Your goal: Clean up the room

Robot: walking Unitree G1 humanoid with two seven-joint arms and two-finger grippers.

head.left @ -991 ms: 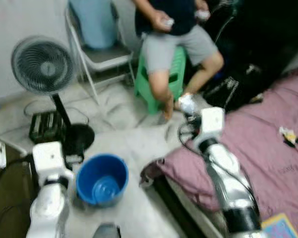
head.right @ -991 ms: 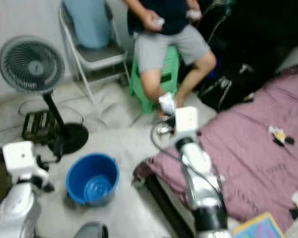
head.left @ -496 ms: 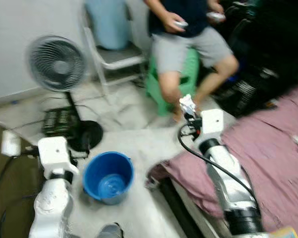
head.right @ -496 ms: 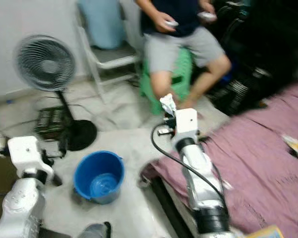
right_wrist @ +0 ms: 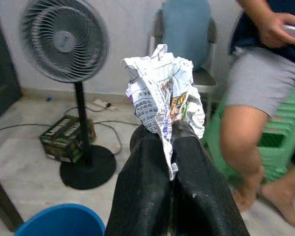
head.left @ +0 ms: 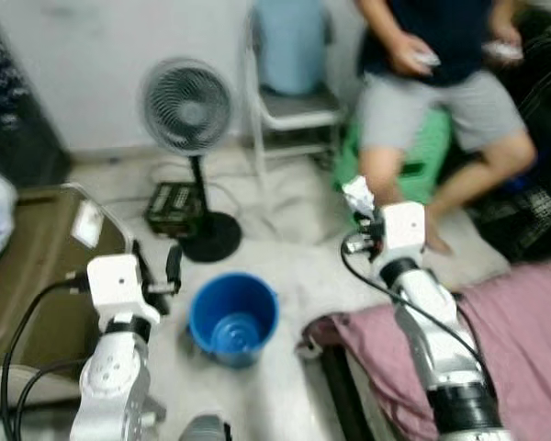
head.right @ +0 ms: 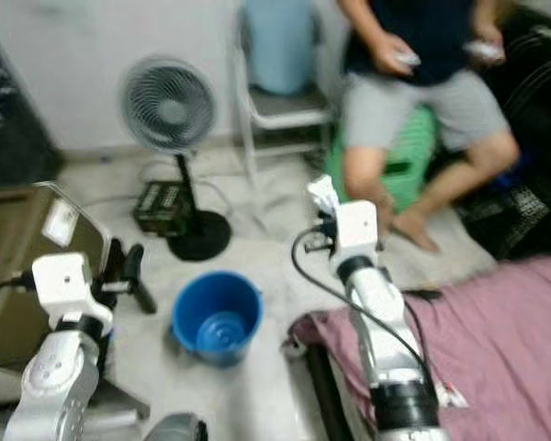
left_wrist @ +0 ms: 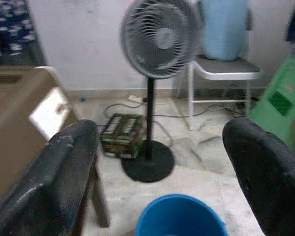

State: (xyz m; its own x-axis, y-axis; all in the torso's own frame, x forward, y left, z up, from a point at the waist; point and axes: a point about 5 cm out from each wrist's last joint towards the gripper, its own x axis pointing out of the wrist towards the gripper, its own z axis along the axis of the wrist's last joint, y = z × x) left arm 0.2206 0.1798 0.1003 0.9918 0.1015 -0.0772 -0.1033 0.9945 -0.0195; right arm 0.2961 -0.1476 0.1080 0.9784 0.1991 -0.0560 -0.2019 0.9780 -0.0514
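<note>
My right gripper (right_wrist: 171, 133) is shut on a crumpled printed paper (right_wrist: 163, 91), held up in the air over the floor between the bed and the seated person; the same paper (head.left: 356, 194) sticks up above the right gripper (head.left: 362, 219). A blue bucket (head.left: 233, 317) stands on the pale floor, down and to the left of that gripper; it looks empty. My left gripper (head.left: 156, 269) hovers just left of the bucket, open, with nothing between its fingers (left_wrist: 64, 167). The bucket's rim (left_wrist: 179, 216) lies below and beyond them.
A standing fan (head.left: 186, 101) and a small dark box (head.left: 171, 204) are behind the bucket. A folding chair (head.left: 294, 101) holds a blue cushion. A person (head.left: 445, 83) sits on a green stool at the back right. The pink-sheeted bed (head.left: 523, 340) fills the right; a brown case (head.left: 28, 266) is left.
The view has swung left, so everything shifted right and the brown case came in. My right gripper still holds the paper up. The left gripper's open fingers now show beside the bucket.
</note>
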